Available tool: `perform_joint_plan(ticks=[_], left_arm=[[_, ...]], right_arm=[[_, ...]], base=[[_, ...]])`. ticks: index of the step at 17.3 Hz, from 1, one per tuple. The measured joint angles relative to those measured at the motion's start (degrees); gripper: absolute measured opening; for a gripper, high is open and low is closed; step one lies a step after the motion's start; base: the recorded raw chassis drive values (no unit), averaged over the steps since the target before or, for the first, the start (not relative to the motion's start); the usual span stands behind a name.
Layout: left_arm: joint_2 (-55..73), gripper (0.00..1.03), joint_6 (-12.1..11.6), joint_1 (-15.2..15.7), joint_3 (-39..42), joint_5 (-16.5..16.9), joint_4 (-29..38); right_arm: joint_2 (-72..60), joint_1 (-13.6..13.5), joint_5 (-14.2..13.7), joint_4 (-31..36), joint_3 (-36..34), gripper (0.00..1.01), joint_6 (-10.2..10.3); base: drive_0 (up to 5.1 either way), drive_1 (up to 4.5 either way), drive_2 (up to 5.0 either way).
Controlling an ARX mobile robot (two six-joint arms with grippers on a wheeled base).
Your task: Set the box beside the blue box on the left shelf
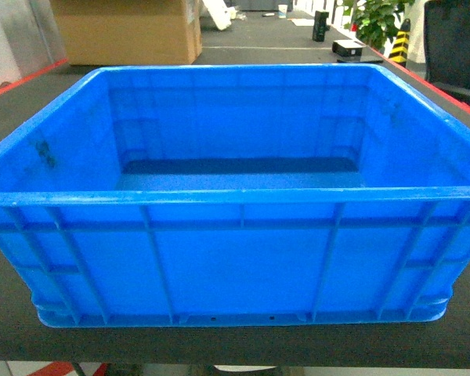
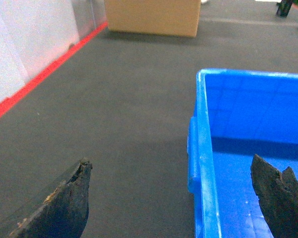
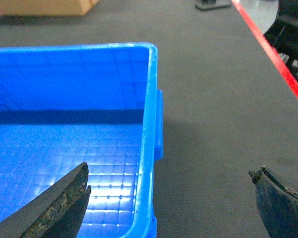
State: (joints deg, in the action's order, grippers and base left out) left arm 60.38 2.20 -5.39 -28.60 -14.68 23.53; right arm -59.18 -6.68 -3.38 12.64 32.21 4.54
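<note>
The box (image 1: 235, 258), a large bright blue open-top crate with ribbed sides, stands empty on the dark mat and fills the head view. My left gripper (image 2: 170, 161) is open and straddles the box's (image 2: 248, 114) left wall, one finger over the mat and the other over the inside. My right gripper (image 3: 170, 171) is open and straddles the right wall of the box (image 3: 64, 89) the same way. Neither gripper touches the rim, and neither shows in the head view. The other blue box and the left shelf are out of view.
A big cardboard box (image 1: 129, 31) stands at the far left of the mat. Red edge strips (image 2: 39, 74) (image 3: 273, 54) run along both sides. Small black items (image 1: 347, 49), a plant (image 1: 376, 19) and a black chair (image 1: 454, 39) are at the far right.
</note>
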Motion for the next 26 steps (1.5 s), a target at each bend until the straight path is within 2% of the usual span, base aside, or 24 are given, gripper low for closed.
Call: perform_joint_plan(ticks=[2, 3, 5, 8, 11, 12, 13, 15, 16, 18, 20, 21, 26], left_arm=[[11.2, 0.98, 1.7, 0.0, -7.4, 1.2, -3.9], [15.3, 0.98, 2.7, 0.0, -10.3, 2.1, -5.0], [22.3, 0.98, 3.9, 0.0, -14.6, 2.5, -8.0], [25.6, 0.98, 4.0, -0.2, -17.7, 2.7, -12.5], [26.5, 0.98, 3.9, -0.4, -19.3, 2.9, -13.2], [26.7, 0.94, 3.8, -0.5, -19.4, 2.9, -13.8], [26.7, 0.83, 3.6, -0.5, -19.4, 2.9, -14.5], [26.7, 0.61, 3.6, -0.5, -19.6, 3.3, -15.6], [26.8, 0.41, 3.6, -0.5, -20.0, 4.7, -17.0], [27.1, 0.20, 3.6, -0.6, -20.4, 6.0, -18.2], [27.1, 0.13, 3.7, -0.7, -20.6, 6.2, -18.6], [27.1, 0.13, 3.7, -0.7, -20.6, 6.2, -18.7], [27.0, 0.13, 3.8, -0.7, -20.6, 5.9, -18.6]], right_arm=[[-12.7, -0.1, 0.5, -2.0, 8.9, 0.98, 0.9], [-17.3, -0.1, 1.5, -3.6, 12.5, 0.98, 2.0], [-24.7, -0.2, 1.6, -5.9, 17.1, 0.98, 3.3], [-29.1, -0.9, 2.4, -9.3, 18.6, 0.98, 3.8], [-29.3, -0.8, 3.7, -10.9, 19.8, 0.98, 4.4], [-29.6, -0.8, 4.0, -10.9, 19.8, 0.98, 4.7], [-29.8, -0.8, 4.3, -11.1, 19.8, 0.95, 4.9], [-29.8, -0.8, 4.5, -11.3, 19.8, 0.74, 4.9], [-30.0, -0.8, 4.9, -12.2, 19.8, 0.54, 4.9], [-30.4, -0.8, 4.9, -12.6, 19.8, 0.32, 4.9], [-30.5, -0.8, 5.2, -12.7, 19.8, 0.13, 4.9], [-30.5, -0.8, 5.1, -12.7, 19.8, 0.10, 5.4], [-30.5, -0.8, 5.1, -12.7, 19.9, 0.10, 5.5]], base=[[0.0, 0.00, 0.0], [0.0, 0.00, 0.0], [0.0, 0.00, 0.0], [0.0, 0.00, 0.0], [0.0, 0.00, 0.0], [0.0, 0.00, 0.0], [0.0, 0.00, 0.0], [0.0, 0.00, 0.0], [0.0, 0.00, 0.0], [0.0, 0.00, 0.0], [0.0, 0.00, 0.0], [0.0, 0.00, 0.0], [0.0, 0.00, 0.0]])
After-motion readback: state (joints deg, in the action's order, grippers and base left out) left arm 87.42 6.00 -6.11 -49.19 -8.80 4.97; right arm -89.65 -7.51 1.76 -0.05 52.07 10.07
